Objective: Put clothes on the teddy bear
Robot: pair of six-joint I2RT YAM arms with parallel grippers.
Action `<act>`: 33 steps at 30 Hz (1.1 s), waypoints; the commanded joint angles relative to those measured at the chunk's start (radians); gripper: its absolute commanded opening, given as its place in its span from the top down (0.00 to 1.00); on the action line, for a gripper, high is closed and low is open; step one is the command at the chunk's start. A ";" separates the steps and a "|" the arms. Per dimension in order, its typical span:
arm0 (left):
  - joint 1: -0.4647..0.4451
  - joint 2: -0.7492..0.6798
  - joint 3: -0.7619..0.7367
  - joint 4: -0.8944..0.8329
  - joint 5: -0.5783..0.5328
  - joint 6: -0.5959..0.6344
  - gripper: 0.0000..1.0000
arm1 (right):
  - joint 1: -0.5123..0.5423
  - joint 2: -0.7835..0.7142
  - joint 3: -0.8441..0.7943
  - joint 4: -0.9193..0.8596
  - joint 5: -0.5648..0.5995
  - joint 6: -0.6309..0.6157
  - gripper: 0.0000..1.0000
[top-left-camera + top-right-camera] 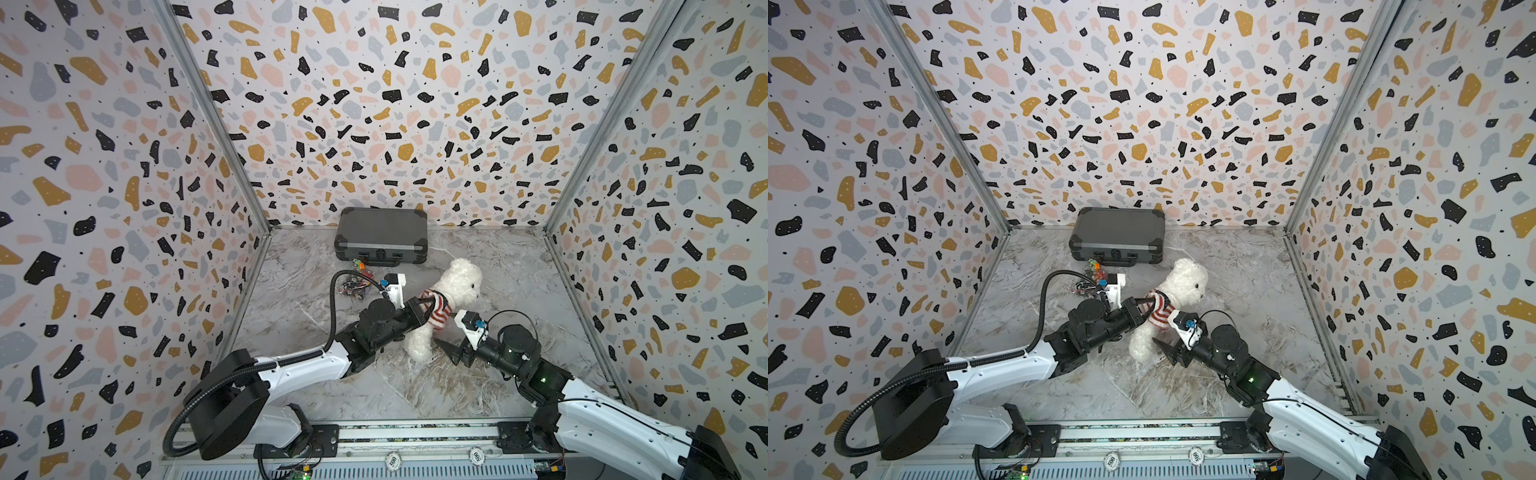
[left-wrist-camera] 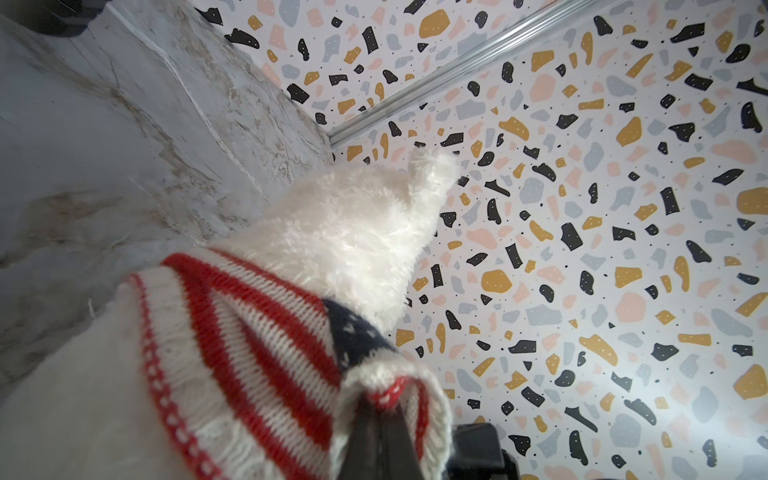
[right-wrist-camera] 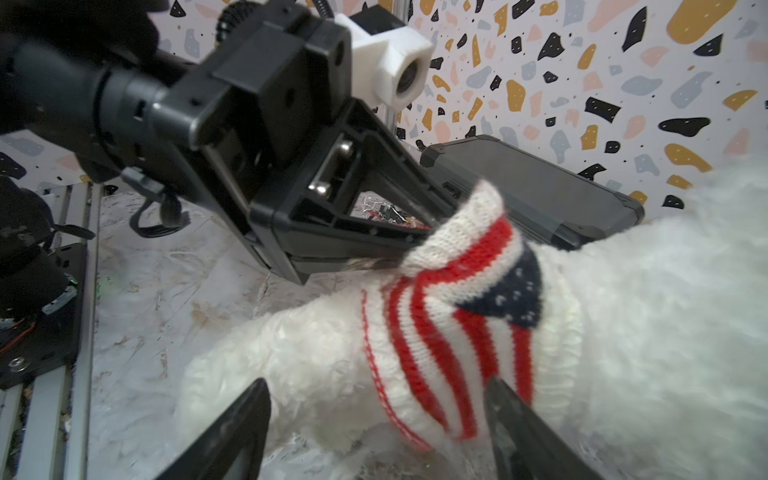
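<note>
A grey-white marbled counter (image 1: pixel 519 291) forms the floor of a booth. Terrazzo-patterned walls (image 1: pixel 374 104), speckled black, ochre, pink and grey, close it on three sides, and a metal rail (image 1: pixel 415 432) runs along the near edge.

On the counter are:
- one dark grey hard-shell case (image 1: pixel 380 237) against the back wall
- one small heap of colourful bits (image 1: pixel 355 286) just in front of the case
- one fluffy white plush teddy bear (image 1: pixel 457 282)
- one red-and-white striped knitted sweater (image 1: pixel 440 311) with a navy dotted patch, around the bear's chest

There are two arms and two claws. The bear leans mid-counter, head toward the back wall and feet toward the rail. The left claw (image 2: pixel 380 411) is pinched tight on a fold of the sweater at the bear's shoulder. The right claw (image 3: pixel 378 384) is spread wide, with one finger on each side of the bear's belly by the sweater hem. I cannot tell whether those fingers touch the fur.
</note>
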State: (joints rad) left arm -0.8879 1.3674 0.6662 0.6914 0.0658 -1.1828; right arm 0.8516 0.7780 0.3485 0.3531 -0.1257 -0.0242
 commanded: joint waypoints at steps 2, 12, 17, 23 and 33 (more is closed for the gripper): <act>-0.006 0.008 -0.012 0.178 -0.025 -0.045 1.00 | 0.045 0.029 -0.018 0.035 0.067 0.158 0.17; -0.022 0.095 -0.001 0.295 -0.050 -0.093 1.00 | 0.102 0.164 -0.079 0.203 0.075 0.323 0.15; -0.025 0.104 -0.012 0.313 -0.059 -0.101 1.00 | 0.101 0.243 -0.069 0.243 0.104 0.316 0.20; -0.026 0.088 -0.044 0.326 -0.064 -0.104 1.00 | 0.098 0.255 -0.074 0.239 0.150 0.321 0.50; 0.017 -0.017 -0.151 0.219 -0.064 -0.038 1.00 | 0.078 0.050 -0.059 -0.041 0.321 0.248 1.00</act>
State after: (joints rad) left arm -0.8875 1.3922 0.5526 0.8856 0.0051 -1.2583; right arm 0.9463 0.8619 0.2592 0.4168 0.0952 0.2539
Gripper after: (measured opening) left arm 0.044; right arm 0.075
